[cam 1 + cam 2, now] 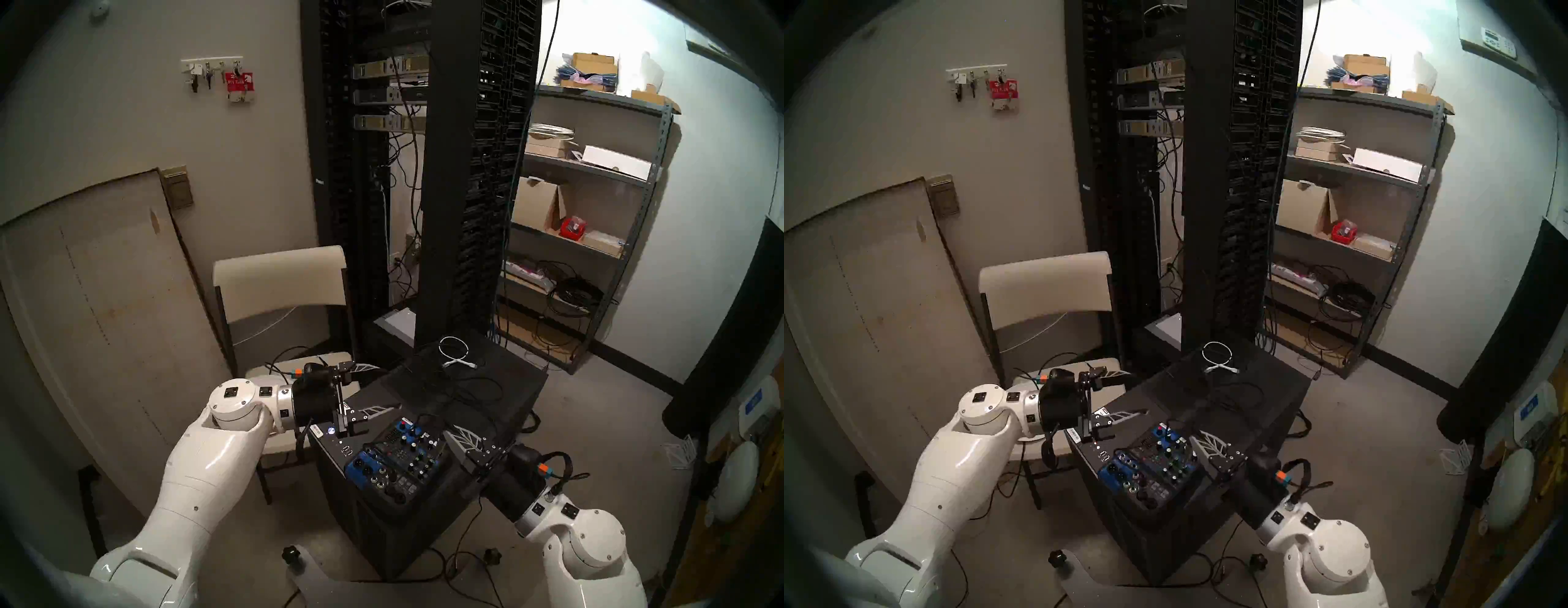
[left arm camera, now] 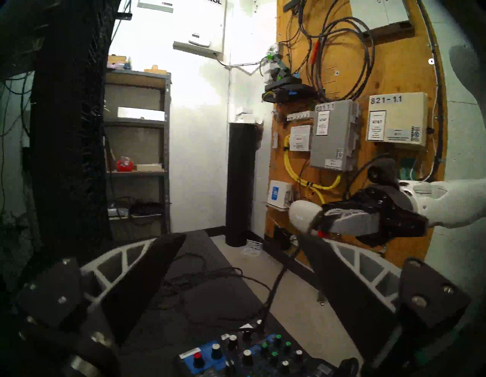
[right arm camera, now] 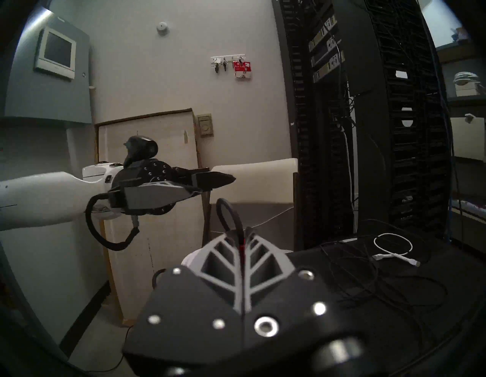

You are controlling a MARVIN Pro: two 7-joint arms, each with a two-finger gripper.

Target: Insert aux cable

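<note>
Right claw (image 3: 243,237) pinches thin blk aux cable (image 3: 228,213).

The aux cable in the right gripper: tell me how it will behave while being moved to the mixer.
Probably floppy: the aux cable bends into a loop just beyond the right gripper. Likely light, being thin. Its slack may snag, since it trails toward the mixer knobs.

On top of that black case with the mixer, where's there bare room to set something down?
The black case is barest along its left edge, between the left gripper and the tangle of black cables. The near end is filled by the mixer, the far corner by the white cable. The right gripper, shut on the aux cable, crowds the mixer's right side.
</note>
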